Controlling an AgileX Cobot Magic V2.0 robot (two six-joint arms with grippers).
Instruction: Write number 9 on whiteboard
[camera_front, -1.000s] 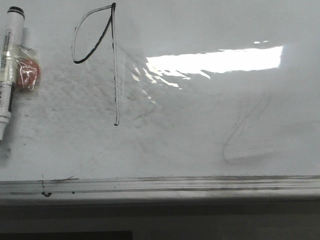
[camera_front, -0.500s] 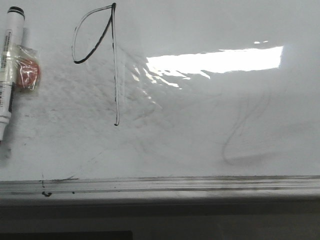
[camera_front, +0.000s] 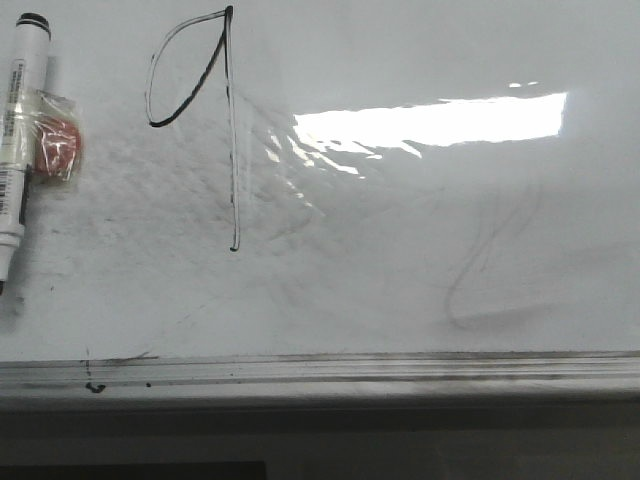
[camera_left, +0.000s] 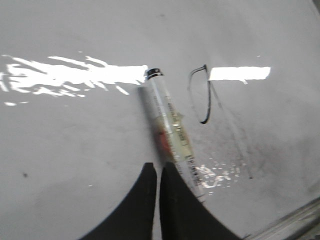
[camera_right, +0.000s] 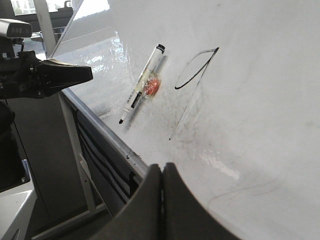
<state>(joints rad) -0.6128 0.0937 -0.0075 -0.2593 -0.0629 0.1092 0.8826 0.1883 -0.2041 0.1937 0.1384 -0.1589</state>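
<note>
The number 9 (camera_front: 232, 130), a thin black loop and a long stem, stands on the whiteboard (camera_front: 400, 290) at the upper left. It also shows in the left wrist view (camera_left: 206, 95) and the right wrist view (camera_right: 197, 69). A white marker with a black cap (camera_front: 18, 140) lies against the board left of it, with a red piece under clear tape (camera_front: 58, 145) beside it. My left gripper (camera_left: 157, 167) is shut and empty, and the marker (camera_left: 172, 130) lies just beyond and beside its fingers. My right gripper (camera_right: 161, 167) is shut and empty near the board's bottom ledge.
A grey metal-edged ledge (camera_front: 320, 370) runs along the board's bottom. A bright glare patch (camera_front: 430, 120) and a faint erased squiggle (camera_front: 480, 270) lie to the right of the 9. The left arm's fingers (camera_right: 75, 75) show in the right wrist view, off the board's edge.
The marker has not moved on the board. The 9 looks the same.
</note>
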